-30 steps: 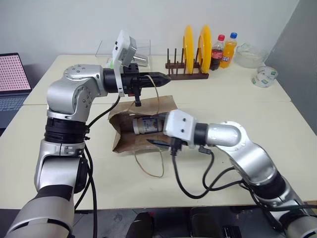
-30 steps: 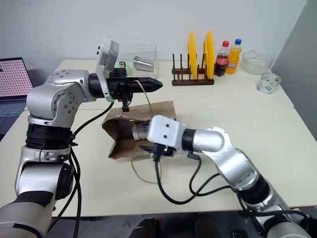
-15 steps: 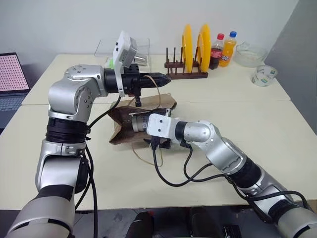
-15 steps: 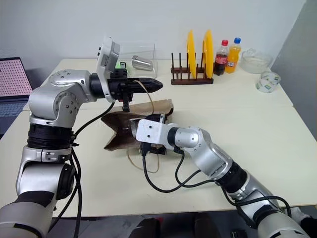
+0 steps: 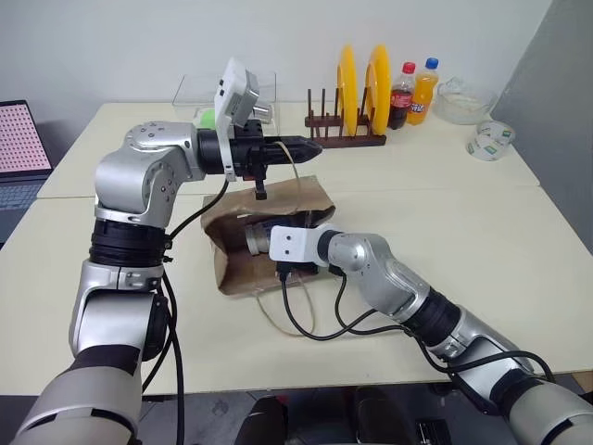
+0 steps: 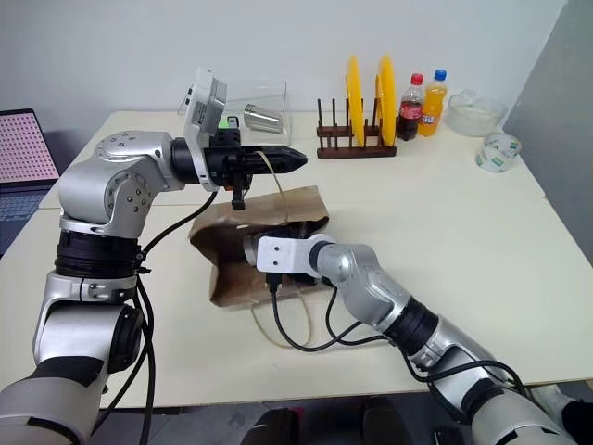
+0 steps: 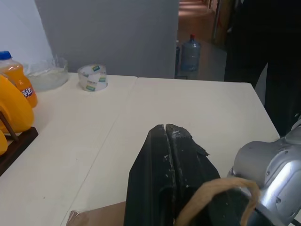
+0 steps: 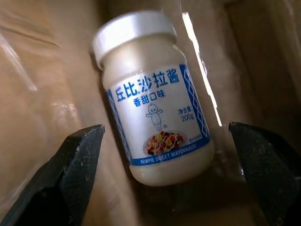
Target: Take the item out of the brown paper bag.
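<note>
The item (image 8: pixel 153 123), a white-capped jar with a blue-edged label, lies on its side inside the brown paper bag (image 5: pixel 243 262), cap pointing away from the right gripper (image 8: pixel 164 188), whose fingers spread wide on either side of it. From the head views the jar is barely visible in the bag's mouth. The left gripper (image 5: pixel 301 146), pressed together, seemingly pinches a cord handle (image 5: pixel 295 171), lifted above the table (image 5: pixel 482 232).

The item (image 8: pixel 153 122), a white-capped bottle lying inside the brown paper bag (image 8: pixel 42 89), has a blue-bordered label reading "丘比沙拉酱", "香甜口味", "200g" and, along its lower edge, "KEWPIE SWEET MAYONNAISE".
</note>
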`<state>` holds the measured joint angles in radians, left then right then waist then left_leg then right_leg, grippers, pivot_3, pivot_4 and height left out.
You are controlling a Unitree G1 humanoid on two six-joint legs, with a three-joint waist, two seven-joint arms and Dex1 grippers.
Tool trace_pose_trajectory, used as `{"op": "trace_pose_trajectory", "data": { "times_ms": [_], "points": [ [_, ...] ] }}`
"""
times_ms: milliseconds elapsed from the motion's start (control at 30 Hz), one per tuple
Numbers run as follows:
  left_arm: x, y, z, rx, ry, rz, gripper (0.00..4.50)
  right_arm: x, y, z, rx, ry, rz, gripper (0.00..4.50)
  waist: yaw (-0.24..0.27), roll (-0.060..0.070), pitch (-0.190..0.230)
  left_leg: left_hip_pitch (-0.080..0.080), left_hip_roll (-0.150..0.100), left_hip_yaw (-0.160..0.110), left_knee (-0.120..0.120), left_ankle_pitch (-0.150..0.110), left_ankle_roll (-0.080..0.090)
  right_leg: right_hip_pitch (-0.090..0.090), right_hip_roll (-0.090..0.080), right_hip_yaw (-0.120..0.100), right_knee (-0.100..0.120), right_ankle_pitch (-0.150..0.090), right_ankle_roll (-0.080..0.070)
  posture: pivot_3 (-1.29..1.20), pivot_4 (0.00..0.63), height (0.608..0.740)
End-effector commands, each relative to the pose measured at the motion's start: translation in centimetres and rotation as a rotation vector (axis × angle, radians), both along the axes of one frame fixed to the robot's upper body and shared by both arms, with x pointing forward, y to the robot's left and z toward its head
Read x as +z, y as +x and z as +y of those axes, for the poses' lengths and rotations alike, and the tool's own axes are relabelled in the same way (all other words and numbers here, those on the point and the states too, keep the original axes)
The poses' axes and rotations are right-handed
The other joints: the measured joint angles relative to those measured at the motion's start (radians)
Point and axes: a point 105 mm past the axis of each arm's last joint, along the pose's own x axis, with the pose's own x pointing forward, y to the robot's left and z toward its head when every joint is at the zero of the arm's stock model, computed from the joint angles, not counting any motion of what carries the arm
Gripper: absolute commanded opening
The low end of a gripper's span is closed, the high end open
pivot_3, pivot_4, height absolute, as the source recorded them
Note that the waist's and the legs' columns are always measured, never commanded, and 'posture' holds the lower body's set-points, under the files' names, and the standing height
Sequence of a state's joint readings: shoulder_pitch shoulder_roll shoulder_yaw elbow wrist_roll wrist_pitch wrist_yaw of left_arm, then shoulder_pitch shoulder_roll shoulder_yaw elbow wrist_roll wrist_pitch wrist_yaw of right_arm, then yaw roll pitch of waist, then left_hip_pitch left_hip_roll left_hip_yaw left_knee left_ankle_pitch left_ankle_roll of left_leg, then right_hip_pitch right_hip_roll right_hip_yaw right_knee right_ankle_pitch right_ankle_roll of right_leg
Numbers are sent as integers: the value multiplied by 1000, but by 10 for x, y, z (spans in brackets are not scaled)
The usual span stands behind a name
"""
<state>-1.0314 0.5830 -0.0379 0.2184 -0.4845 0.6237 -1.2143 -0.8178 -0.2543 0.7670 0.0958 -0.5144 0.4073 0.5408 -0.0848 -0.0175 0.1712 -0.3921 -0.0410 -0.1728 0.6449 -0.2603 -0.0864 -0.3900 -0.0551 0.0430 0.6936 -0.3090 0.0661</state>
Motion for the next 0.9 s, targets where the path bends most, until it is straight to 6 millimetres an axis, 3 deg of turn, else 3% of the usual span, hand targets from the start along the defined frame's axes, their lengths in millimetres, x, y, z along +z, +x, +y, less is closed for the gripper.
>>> {"op": "trace_pose_trajectory", "data": {
  "times_ms": [33,267,300,367,600,767,900],
  "points": [
    [15,-2,-1,-14,-7,-60,0,7,5,8,33,-105,-164,4465,-2,0,0,0,0,0,0,0,0,0,0,0,0,0,0,0,150,740],
    [14,0,-1,-15,3,-68,0,3,17,13,37,-132,-190,4465,-3,0,0,0,0,0,0,1,-1,0,0,0,2,0,0,0,150,740],
    [14,0,0,-13,4,-69,0,3,18,13,38,-122,-185,4298,-3,0,0,1,0,0,0,1,-1,0,0,1,2,0,0,0,150,740],
    [13,2,2,-6,9,-70,0,4,18,12,42,-98,-173,3850,-3,0,0,1,0,0,0,1,-1,0,0,0,3,0,0,0,150,740],
    [7,12,12,48,27,-72,0,23,9,3,77,-20,-208,1570,-4,0,0,1,0,0,0,1,-2,0,0,0,3,0,0,0,150,740],
    [4,24,21,105,26,-75,0,21,-3,-12,110,-23,-175,15,-3,0,0,0,0,0,0,1,-2,-1,0,0,3,0,0,0,150,740],
    [5,26,22,114,14,-75,0,16,-12,-15,147,-34,-130,15,-3,0,0,1,0,0,0,1,-1,-1,0,0,3,0,0,0,150,740]
  ]
}}
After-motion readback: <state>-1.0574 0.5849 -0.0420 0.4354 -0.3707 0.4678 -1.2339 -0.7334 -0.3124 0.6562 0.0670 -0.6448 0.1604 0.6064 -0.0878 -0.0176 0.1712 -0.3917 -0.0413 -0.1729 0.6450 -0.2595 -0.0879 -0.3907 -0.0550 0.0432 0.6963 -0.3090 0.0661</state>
